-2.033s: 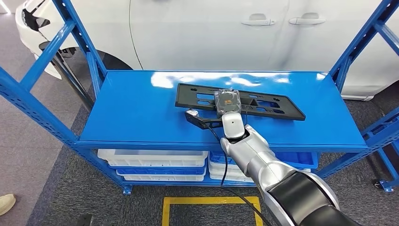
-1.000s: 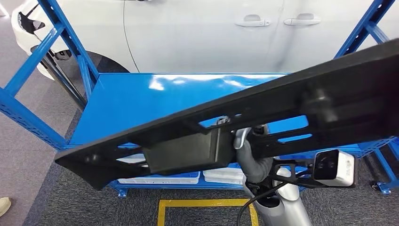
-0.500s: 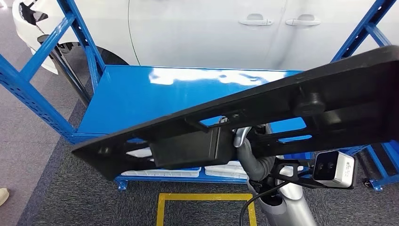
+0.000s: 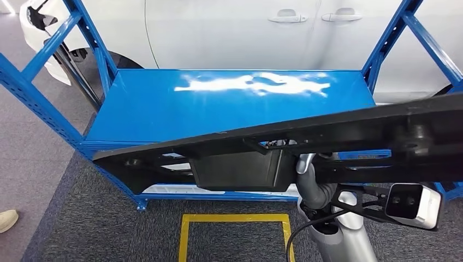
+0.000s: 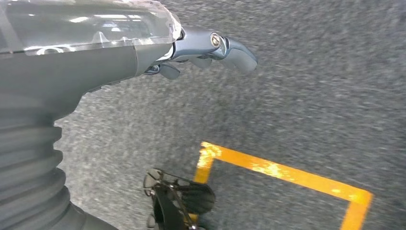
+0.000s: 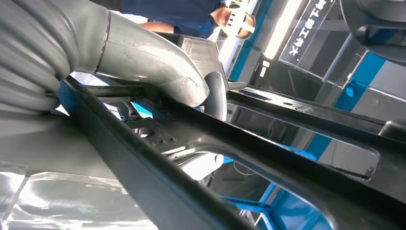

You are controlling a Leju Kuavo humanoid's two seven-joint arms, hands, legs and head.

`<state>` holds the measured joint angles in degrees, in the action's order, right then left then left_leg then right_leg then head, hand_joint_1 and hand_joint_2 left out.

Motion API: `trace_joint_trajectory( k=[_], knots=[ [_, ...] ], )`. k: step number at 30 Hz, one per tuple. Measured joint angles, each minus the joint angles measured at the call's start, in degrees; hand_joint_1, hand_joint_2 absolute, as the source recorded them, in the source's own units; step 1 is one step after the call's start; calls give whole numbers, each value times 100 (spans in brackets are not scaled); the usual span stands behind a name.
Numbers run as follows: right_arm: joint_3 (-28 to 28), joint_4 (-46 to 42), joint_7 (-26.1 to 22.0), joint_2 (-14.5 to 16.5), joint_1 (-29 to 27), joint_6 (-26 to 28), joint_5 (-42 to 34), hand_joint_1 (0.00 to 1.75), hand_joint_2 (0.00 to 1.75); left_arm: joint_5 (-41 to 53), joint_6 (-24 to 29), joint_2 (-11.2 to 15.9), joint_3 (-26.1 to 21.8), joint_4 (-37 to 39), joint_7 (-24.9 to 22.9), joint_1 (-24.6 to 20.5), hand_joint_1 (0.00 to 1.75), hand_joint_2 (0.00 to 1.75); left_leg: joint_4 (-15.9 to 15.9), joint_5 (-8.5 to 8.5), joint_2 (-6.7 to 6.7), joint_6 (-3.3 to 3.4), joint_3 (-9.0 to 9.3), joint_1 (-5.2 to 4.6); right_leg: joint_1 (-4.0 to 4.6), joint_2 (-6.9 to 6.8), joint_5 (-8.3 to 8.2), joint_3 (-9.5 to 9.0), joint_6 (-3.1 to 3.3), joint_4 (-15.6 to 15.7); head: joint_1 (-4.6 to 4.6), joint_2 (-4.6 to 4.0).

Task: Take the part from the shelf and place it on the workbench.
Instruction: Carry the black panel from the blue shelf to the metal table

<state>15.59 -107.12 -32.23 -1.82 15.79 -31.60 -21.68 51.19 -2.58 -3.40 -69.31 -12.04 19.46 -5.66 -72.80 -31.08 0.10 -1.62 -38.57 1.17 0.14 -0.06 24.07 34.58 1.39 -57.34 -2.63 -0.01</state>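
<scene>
The long black plastic part hangs close before the head camera, slanting from lower left up to the right edge, off the blue shelf. My right hand grips it from beneath near its middle. In the right wrist view the thick thumb of my right hand presses over a rail of the part. My left hand hangs over grey carpet, holding nothing, its fingers loosely extended.
Blue shelf uprights stand at both sides, with a white car behind. A yellow floor marking lies on the carpet in front of the shelf. A shoe shows at the far left. A person in blue is nearby.
The part went from lying on the shelf under my right hand to being held up near the camera. Since half a second ago it sits lower and flatter, and the whole view has shifted.
</scene>
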Motion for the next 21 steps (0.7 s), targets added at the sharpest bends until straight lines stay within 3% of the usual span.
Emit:
trace_joint_trajectory(
  k=[2,4,7,8,10,12,13,14,15,17,19,21],
  knots=[
    [-34,-18,-66,-8,-24,-30,39,175,175,17,-4,8,1,0,-30,-9,0,175,769,180,-2,49,604,-12,17,3,-77,118,-31,-42,0,0],
    [-59,-44,-117,-13,-32,-49,70,175,175,25,-15,16,3,0,-42,-24,0,175,1393,172,-12,106,1017,-41,27,0,-152,183,-90,-74,0,0],
    [-74,-57,-198,-15,-38,-111,83,175,175,31,-40,16,3,0,-50,-19,0,175,1545,230,-9,204,999,-61,11,3,-251,216,-199,-70,0,0],
    [-77,-57,-220,-16,-40,-125,84,175,175,31,-45,14,3,0,-52,-20,0,175,1554,287,3,247,966,-54,2,9,-183,252,-234,-118,0,0],
    [-91,-57,-268,-19,-53,-136,90,175,175,34,-51,9,4,0,-49,-28,0,175,1575,418,30,322,853,-35,-29,17,264,411,-303,-541,1,0],
    [-114,-56,-338,-22,-92,-137,107,175,175,43,-52,8,4,0,-47,-24,0,175,1568,544,37,352,685,-42,-53,16,793,617,-362,-1289,1,0],
    [-122,-56,-366,-25,-119,-138,118,175,175,47,-52,7,4,1,-46,-20,0,175,1562,605,38,347,598,-45,-60,15,901,659,-381,-1578,1,-1],
    [-128,-55,-387,-28,-144,-139,127,175,175,49,-53,5,4,1,-45,-17,0,175,1553,663,39,340,511,-46,-64,14,879,617,-390,-1698,1,-1],
    [-131,-55,-401,-30,-160,-140,131,175,175,50,-54,1,5,1,-45,-15,0,175,1541,716,39,331,428,-47,-66,14,757,468,-390,-1607,1,-1],
    [-132,-57,-433,-32,-172,-144,150,175,175,52,-54,-14,7,2,-44,-17,0,175,1506,811,39,300,289,-49,-57,13,519,-101,-346,-905,1,0],
    [-132,-66,-468,-32,-176,-151,191,175,175,52,-51,-32,9,2,-42,-19,0,175,1482,899,36,247,211,-55,-22,12,518,-593,-267,-167,0,1],
    [-132,-73,-494,-32,-185,-154,227,175,175,51,-45,-40,9,2,-41,-17,0,175,1500,991,37,177,185,-50,15,12,544,-693,-188,74,0,1]
  ],
)
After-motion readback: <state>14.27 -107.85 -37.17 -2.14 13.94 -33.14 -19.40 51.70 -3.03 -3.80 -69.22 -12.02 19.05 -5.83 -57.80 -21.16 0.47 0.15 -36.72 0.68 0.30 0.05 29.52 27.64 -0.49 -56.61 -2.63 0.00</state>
